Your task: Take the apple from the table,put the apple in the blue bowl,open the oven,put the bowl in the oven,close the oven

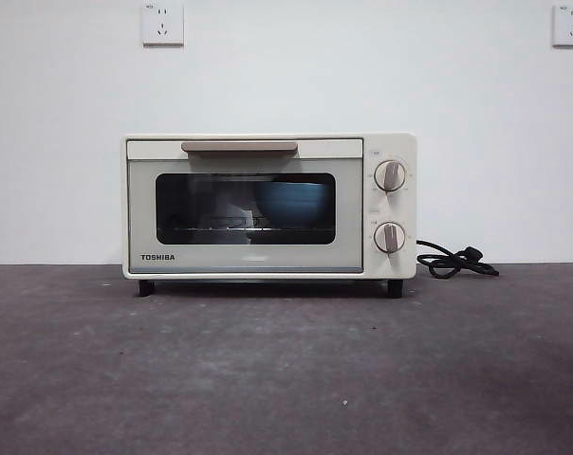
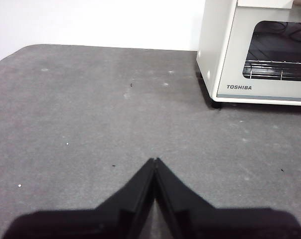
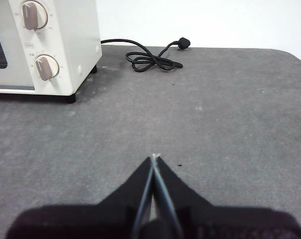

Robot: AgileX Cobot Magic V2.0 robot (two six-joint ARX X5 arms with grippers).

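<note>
1. Nearest to us, over the broad matte grey-brown table (image 1: 286, 379), we record the left gripper (image 2: 155, 160), its two black jaws pressed together at the tips and holding nothing, above bare surface well apart from the oven.
2. Beside it we list the right gripper (image 3: 154, 157), jaws likewise closed tip to tip and empty, over bare table.
3. Farther back we enter the cream-white boxy TOSHIBA toaster oven (image 1: 268, 205), standing on black feet at the table's far edge, its dark glass door closed, with a tan bar handle (image 1: 239, 147) and two round knobs (image 1: 390, 175) on its right panel.
4. Inside it, through the glass, we note the light blue round bowl (image 1: 294, 201) on the wire rack; we cannot see the apple.
5. Farthest right, we log a coiled black power cord (image 1: 455, 260) lying on the table.
6. Behind everything, we list a white wall (image 1: 59, 142) with two sockets (image 1: 162, 24).
</note>
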